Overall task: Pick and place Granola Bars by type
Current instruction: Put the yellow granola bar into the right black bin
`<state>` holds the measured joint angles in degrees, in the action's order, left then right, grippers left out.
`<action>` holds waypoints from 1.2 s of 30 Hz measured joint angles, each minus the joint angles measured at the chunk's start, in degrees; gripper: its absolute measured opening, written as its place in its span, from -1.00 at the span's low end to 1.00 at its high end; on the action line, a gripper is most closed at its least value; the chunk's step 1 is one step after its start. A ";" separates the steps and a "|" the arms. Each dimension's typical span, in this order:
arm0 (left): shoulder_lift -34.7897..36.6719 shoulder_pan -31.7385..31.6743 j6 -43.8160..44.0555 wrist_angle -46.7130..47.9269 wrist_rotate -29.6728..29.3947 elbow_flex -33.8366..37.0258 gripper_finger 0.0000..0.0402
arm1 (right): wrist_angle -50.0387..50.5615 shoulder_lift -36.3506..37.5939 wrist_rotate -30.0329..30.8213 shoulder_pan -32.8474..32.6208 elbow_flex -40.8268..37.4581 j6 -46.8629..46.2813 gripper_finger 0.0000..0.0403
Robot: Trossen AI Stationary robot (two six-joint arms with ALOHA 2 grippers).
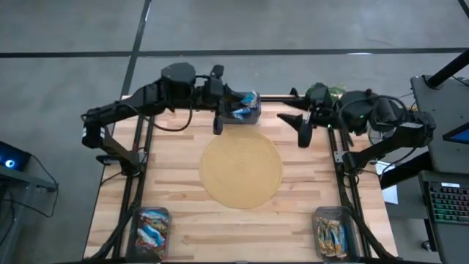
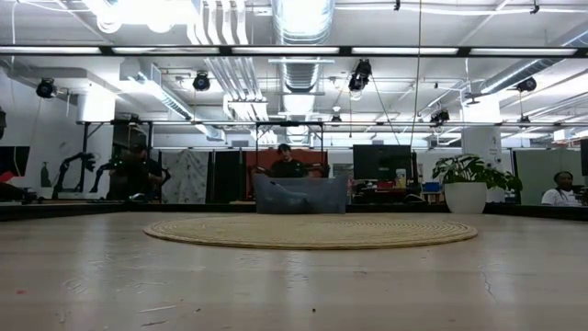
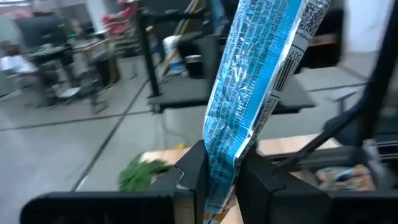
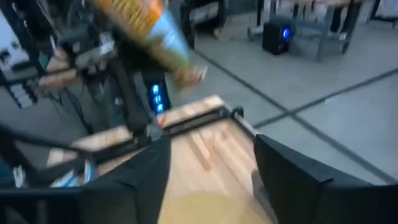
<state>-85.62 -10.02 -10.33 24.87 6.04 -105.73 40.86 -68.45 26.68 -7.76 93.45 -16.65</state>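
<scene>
Clamped in my left claw (image 3: 221, 186) was a blue granola bar (image 3: 255, 93) over the far bin (image 1: 245, 111); right claw (image 4: 211, 180) gaped empty; near bins (image 1: 152, 229) held bars; sorting looked nearly finished.

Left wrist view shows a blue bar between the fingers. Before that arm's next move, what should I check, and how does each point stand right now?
1. Grip: the blue bar is clamped between the left gripper's fingers: ok.
2. Right gripper: fingers apart, nothing between them, off to the table's right side: ok.
3. Matching target: the lower-left bin in the high view holds blue-white wrappers, unlike the held bar's orange-and-blue front: cannot tell for certain.
4. The lower-right bin holds orange-brown wrappers, a likelier match: cannot tell for certain.
5. Orange-and-blue bar blurred in the right wrist view is most likely the one in the left gripper; where it goes: cannot tell.
</scene>
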 joint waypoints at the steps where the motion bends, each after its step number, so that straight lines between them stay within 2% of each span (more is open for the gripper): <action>1: -0.19 0.00 0.34 -0.85 1.33 0.02 -0.75 | -1.18 -0.02 0.42 0.02 0.27 0.54 0.12; 5: -1.29 -0.02 3.62 -5.54 6.54 0.02 -0.75 | -5.07 -0.33 0.35 0.52 1.30 3.64 0.33; 11: -2.67 -0.02 7.63 -11.72 8.02 0.00 -0.75 | -8.74 -2.42 0.30 0.54 3.43 9.40 0.48; 21: -3.98 -0.04 9.02 -11.98 8.04 0.02 -0.75 | -8.36 -8.95 -0.04 0.55 10.82 13.09 0.61; 31: -4.41 -0.04 9.55 -13.87 8.06 0.02 -0.75 | -4.44 -16.52 -1.83 0.56 20.61 15.90 0.62; 36: -4.41 -0.02 10.59 -13.90 8.06 0.02 -0.75 | -3.69 -18.07 -1.79 0.58 22.83 15.93 0.61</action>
<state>-90.03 -10.04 0.27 10.97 14.11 -105.71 37.17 -86.52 24.89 -7.18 116.28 -0.72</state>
